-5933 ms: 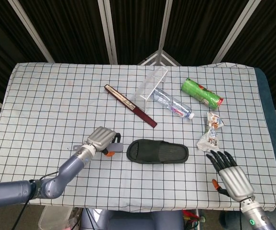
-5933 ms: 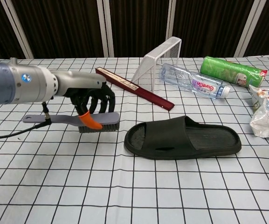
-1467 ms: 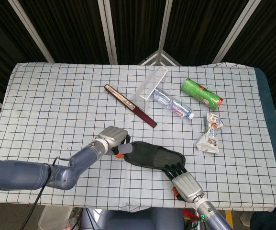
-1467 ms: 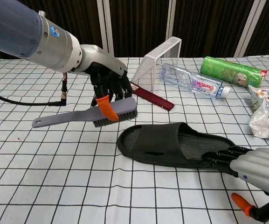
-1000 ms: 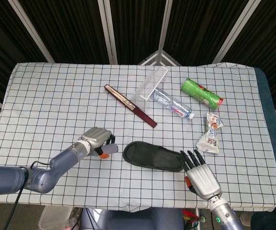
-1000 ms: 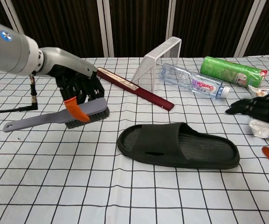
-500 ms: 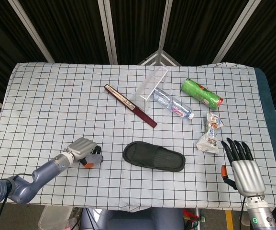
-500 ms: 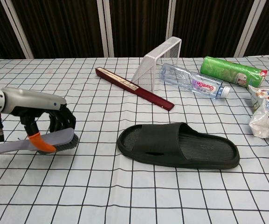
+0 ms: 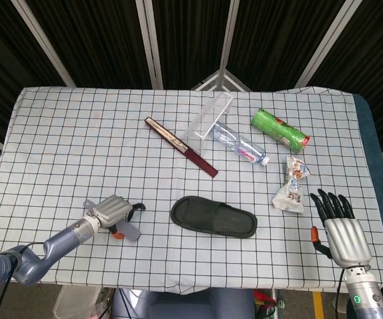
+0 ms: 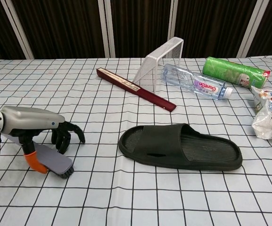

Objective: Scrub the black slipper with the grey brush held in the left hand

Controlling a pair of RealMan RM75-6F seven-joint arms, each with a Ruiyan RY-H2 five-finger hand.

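Moved away from the flat black rubber slipper [image 10: 180, 146], the grey plastic scrubbing brush [image 10: 55, 162] is now being set down near the left front edge of the desk [image 9: 58, 139], its bristles turned toward the checked cloth. It is being released by the left hand [image 10: 45, 137]: the dark fingers [image 10: 70, 132] are being spread above and beside the brush head, and only the orange-tipped thumb is seen touching its near side, so a real grip is not being kept. Half a second earlier the brush was being clasped level under curled fingers; a second and a half earlier it was being held over the slipper's toe end while the slipper was being steadied from the front by the right hand [image 9: 340, 229]. That hand is now being held well apart from the slipper at the right front corner, fingers wide and holding nothing. The slipper is lying flat at the middle front of the desk, sole down, untouched. Judged from this, the scrubbing is being ended, or at least broken off.
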